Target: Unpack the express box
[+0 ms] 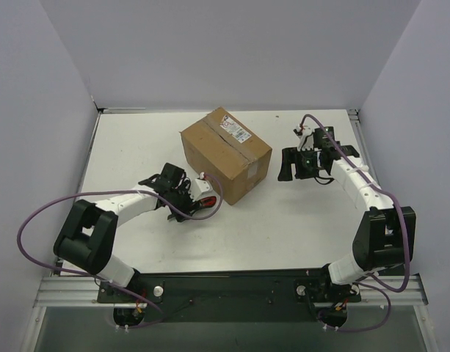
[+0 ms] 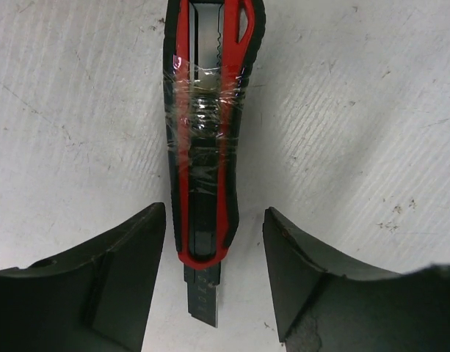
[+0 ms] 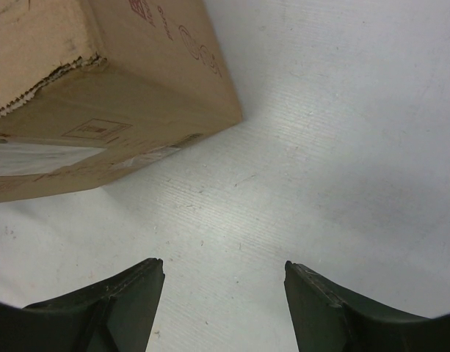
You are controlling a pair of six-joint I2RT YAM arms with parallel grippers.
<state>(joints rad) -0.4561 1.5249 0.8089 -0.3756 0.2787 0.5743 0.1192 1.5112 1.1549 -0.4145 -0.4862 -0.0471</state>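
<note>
The express box (image 1: 226, 154) is a closed brown cardboard box with a taped top seam and a white label (image 1: 239, 134), standing mid-table. Its corner shows in the right wrist view (image 3: 100, 95). A red and black utility knife (image 2: 206, 132) lies flat on the table with its blade out, and it also shows in the top view (image 1: 208, 202). My left gripper (image 2: 215, 220) is open and straddles the knife's blade end, fingers (image 2: 129, 264) apart from it, just left of the box's near corner (image 1: 200, 195). My right gripper (image 3: 225, 268) is open and empty, just right of the box (image 1: 286, 166).
White walls enclose the table (image 1: 298, 227) on three sides. A purple cable (image 1: 34, 220) loops off the left arm, another runs along the right arm (image 1: 397, 213). The arm bases sit on a black rail (image 1: 225, 286) at the near edge.
</note>
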